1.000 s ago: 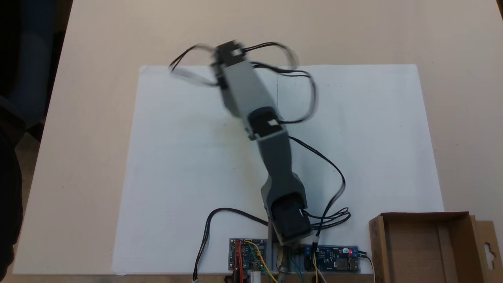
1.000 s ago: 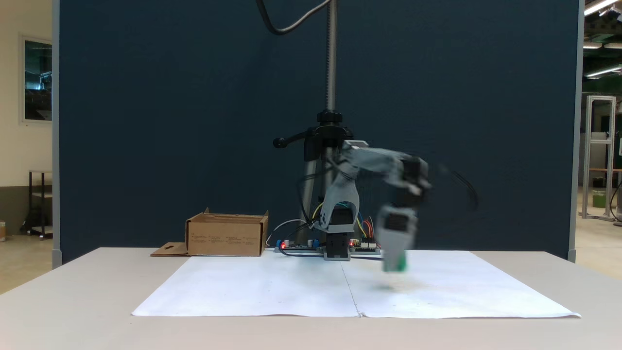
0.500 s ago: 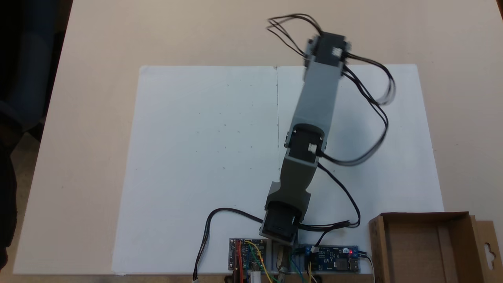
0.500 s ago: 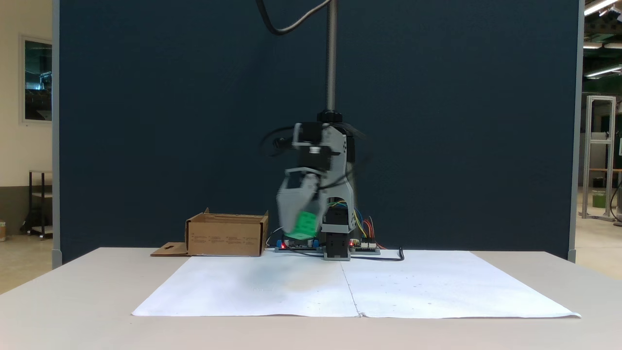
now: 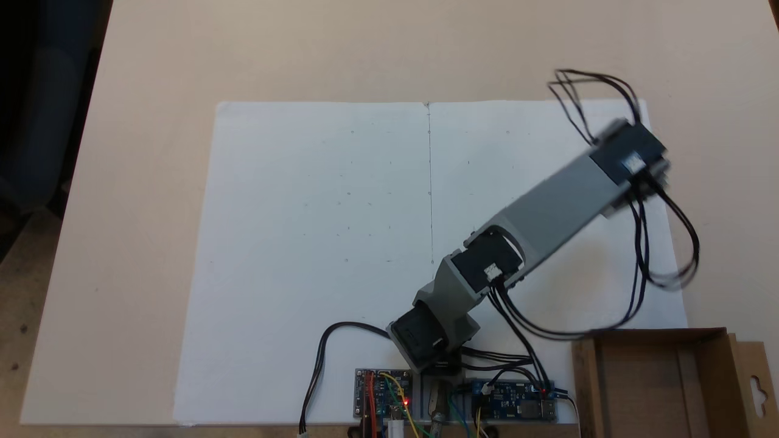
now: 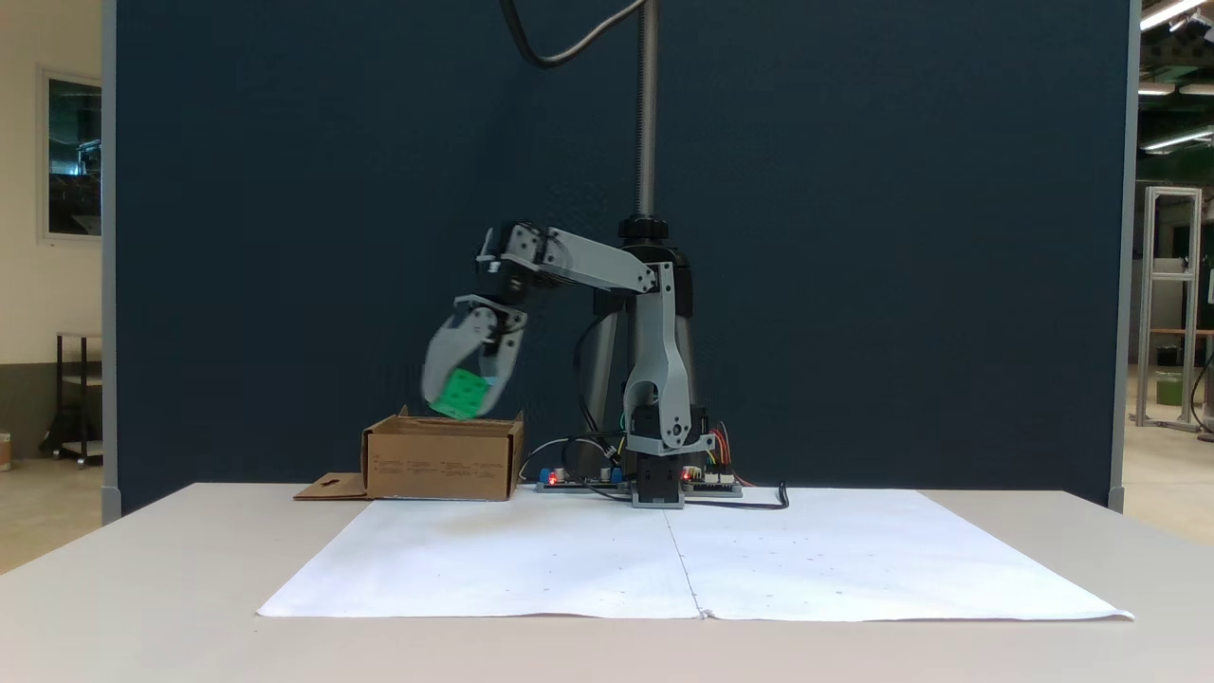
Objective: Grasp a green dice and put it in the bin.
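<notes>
Your green dice (image 6: 460,394) is held in the air, pinched between the two grey fingers of the gripper (image 6: 462,403), which points downward and is closed on it. In the fixed view from the front, the dice hangs in front of the bin (image 6: 442,458), not yet over it, and does not touch the cardboard. The dice looks slightly tilted, and the gripper is a little blurred.

The bin is a shallow brown cardboard box on the worktop (image 6: 142,569), with its flap lying flat to the left in that front view. In the fixed view from above, the bin (image 5: 706,377) sits at the lower right corner, open side up, its flap with the hanger-hole cutout at the far right.

From above you see the arm (image 5: 548,213) stretched from its base toward the upper right, its wrist end blurred, with black cables (image 5: 639,267) looping down toward the bin. There the arm's own body covers the gripper and dice.

A large white paper sheet (image 5: 304,243) covers the middle of the worktop. Circuit boards (image 5: 383,401) with small red lights sit beside the arm's base. A dark blue panel (image 6: 285,237) stands behind the setup in the front view.
</notes>
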